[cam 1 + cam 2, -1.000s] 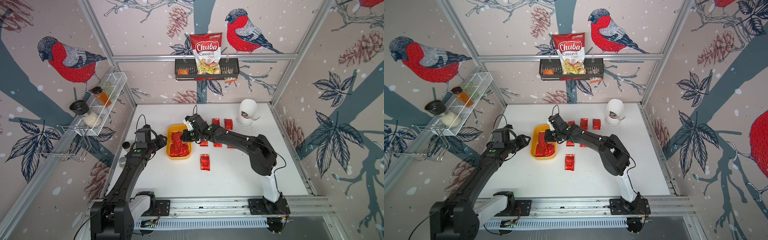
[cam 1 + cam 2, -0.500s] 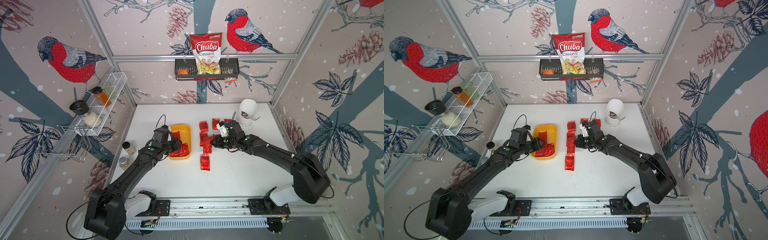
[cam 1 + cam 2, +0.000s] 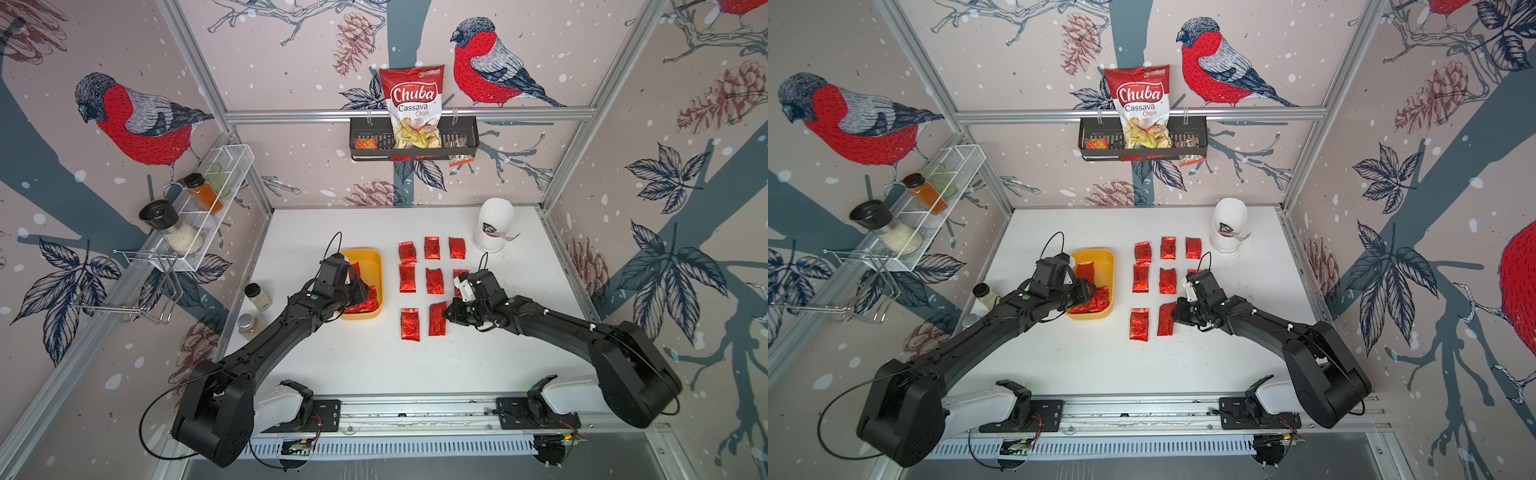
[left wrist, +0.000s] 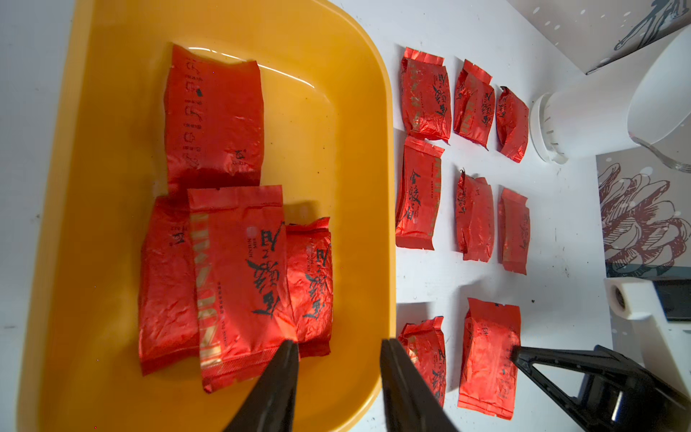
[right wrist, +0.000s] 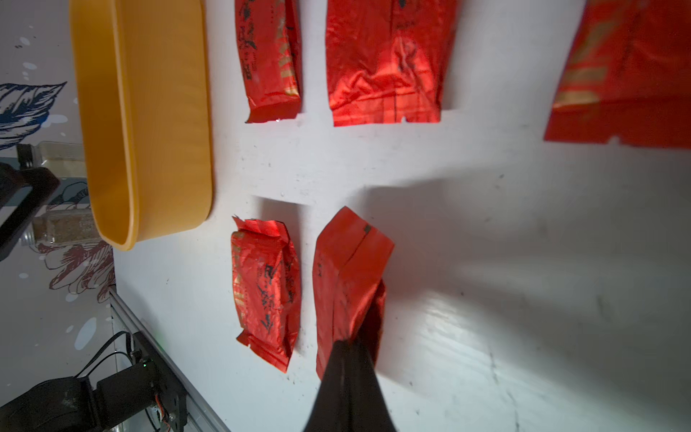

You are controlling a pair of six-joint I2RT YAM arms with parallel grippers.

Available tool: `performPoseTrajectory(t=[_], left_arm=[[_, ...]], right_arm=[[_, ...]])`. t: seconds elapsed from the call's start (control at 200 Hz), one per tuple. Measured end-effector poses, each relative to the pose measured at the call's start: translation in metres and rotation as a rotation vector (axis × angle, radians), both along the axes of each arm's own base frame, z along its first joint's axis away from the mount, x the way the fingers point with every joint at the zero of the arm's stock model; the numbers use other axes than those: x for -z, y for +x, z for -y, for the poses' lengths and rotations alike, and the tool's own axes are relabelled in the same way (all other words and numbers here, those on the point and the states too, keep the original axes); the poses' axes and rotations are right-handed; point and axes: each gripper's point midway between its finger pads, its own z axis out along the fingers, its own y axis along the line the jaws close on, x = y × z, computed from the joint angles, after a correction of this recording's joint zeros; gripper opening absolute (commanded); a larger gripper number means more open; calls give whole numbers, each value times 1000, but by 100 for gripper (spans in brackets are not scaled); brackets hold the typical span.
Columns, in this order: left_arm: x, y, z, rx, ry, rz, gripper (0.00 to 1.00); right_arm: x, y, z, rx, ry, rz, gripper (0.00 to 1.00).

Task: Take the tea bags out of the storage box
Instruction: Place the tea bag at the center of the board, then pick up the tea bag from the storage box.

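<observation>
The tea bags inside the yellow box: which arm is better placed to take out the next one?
Left, probably. The left hand is open just above the tea bags in the storage box. The right hand is shut on another tea bag outside the box, so it is busy.

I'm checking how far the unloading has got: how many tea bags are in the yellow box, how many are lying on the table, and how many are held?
In the storage box: 4 tea bags
Lying on the table: 7
Pinched by the right gripper: 1 tea bag
Total: 12
</observation>
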Motion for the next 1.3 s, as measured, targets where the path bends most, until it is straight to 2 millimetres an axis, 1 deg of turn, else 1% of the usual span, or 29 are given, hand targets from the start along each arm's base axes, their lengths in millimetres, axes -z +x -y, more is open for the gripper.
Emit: performPoseTrajectory(t=[0.135, 0.145, 0.205, 0.245, 0.29, 0.35, 0.42, 0.495, 0.595, 0.695, 0.76, 0.83, 0.931, 1.026, 1.051, 1.111, 1.206, 1.256, 1.301], left_arm=[[2, 2, -3, -11, 14, 1, 44], [2, 2, -3, -12, 14, 1, 44], [2, 2, -2, -12, 17, -1, 45], [1, 4, -2, -12, 18, 1, 45], [-1, 5, -2, -12, 24, 6, 46], [-4, 10, -4, -20, 36, 16, 46], [-8, 15, -8, -28, 41, 23, 46], [-11, 22, -15, -44, 50, 31, 46], [-17, 32, -30, -74, 64, 47, 46], [-24, 41, -46, -106, 64, 64, 46], [-28, 44, -56, -123, 54, 70, 46], [-31, 45, -68, -145, 37, 74, 47], [-31, 46, -84, -182, 4, 75, 47], [-23, 41, -95, -201, -27, 57, 47], [-21, 39, -98, -207, -33, 51, 47], [-16, 36, -102, -217, -46, 37, 47], [-11, 32, -105, -219, -66, 30, 47], [-11, 30, -105, -215, -75, 31, 48], [-11, 28, -104, -214, -79, 33, 48]], right_arm=[[12, -2, 5, 7, -18, -18, 1], [12, -2, 5, 7, -19, -19, 2], [15, -2, 7, 13, -28, -22, 19], [16, -1, 8, 19, -35, -19, 27], [16, 1, 10, 25, -45, -10, 34], [14, 4, 13, 36, -60, 1, 40], [8, 8, 15, 48, -77, 20, 43], [-6, 17, 15, 63, -101, 62, 45], [-32, 28, 2, 47, -118, 130, 46], [-61, 41, -26, 18, -105, 195, 46], [-77, 49, -54, -19, -92, 223, 46], [-89, 56, -88, -63, -72, 244, 45], [-97, 65, -134, -119, -56, 260, 45], [-95, 71, -172, -166, -44, 258, 44], [-94, 74, -184, -178, -39, 258, 44], [-88, 78, -203, -202, -34, 253, 44], [-73, 84, -226, -238, -35, 233, 43], [-64, 86, -235, -252, -38, 221, 42], [-55, 87, -238, -259, -48, 204, 42]])
